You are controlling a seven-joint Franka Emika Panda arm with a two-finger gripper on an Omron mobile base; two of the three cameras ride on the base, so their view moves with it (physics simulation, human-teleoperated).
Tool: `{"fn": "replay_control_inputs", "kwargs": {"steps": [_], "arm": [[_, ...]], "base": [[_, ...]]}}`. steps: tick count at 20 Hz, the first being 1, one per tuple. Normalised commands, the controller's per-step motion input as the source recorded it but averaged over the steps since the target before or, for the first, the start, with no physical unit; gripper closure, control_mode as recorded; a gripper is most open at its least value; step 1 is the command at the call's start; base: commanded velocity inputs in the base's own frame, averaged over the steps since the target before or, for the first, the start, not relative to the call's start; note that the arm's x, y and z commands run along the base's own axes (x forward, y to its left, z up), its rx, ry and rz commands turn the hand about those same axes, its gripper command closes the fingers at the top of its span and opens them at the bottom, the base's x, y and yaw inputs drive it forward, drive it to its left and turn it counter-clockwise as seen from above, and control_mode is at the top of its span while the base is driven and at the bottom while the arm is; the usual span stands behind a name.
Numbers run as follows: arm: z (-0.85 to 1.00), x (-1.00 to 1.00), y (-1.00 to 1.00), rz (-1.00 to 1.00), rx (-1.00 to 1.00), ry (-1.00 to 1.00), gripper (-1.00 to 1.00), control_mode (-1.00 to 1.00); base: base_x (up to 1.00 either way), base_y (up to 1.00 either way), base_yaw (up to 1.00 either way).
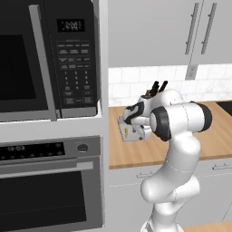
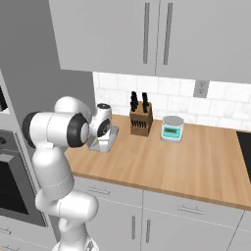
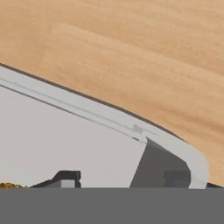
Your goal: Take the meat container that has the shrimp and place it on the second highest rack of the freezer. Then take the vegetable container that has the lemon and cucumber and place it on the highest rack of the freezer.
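The meat container (image 1: 128,132), a small light-grey open tray, sits on the wooden counter (image 1: 181,145) near its left end, beside the tall oven column. In the right base view the meat container (image 2: 109,138) lies under the hand. The tiny orange shrimp (image 1: 126,131) lies inside it, and the shrimp (image 3: 9,185) peeks in at the hand view's lower left. My gripper (image 3: 122,179) hangs low over one corner of the meat container (image 3: 87,148), open, with its fingertips (image 3: 68,178) wide apart. The vegetable container and the freezer are out of view.
A knife block (image 2: 140,120) and a small round scale (image 2: 172,128) stand at the back of the counter, right of the tray. A microwave (image 1: 45,59) and a black oven (image 1: 50,181) fill the column on the left. Wall cabinets (image 2: 147,34) hang above.
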Motion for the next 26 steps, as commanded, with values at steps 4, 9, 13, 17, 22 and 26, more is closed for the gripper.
{"fn": "replay_control_inputs", "kwargs": {"steps": [4,9,13,17,22,26], "arm": [[-0.14,0.04,0.00,0.00,0.00,0.00,1.00,-1.00],[0.02,0.00,0.00,0.00,0.00,-0.05,1.00,-1.00],[0.50,-0.19,-0.05,0.00,0.00,-0.26,1.00,-1.00],[0.68,-0.43,-0.10,0.05,0.00,-0.15,1.00,-1.00],[0.88,-0.69,-0.17,0.01,0.00,0.02,1.00,-1.00],[0.78,-0.83,-0.31,-0.03,0.00,0.09,1.00,-1.00]], "base": [[0.00,0.00,0.00],[0.00,0.00,0.00],[0.00,0.00,0.00],[0.00,0.00,0.00],[0.00,0.00,0.00],[0.00,0.00,0.00]]}}
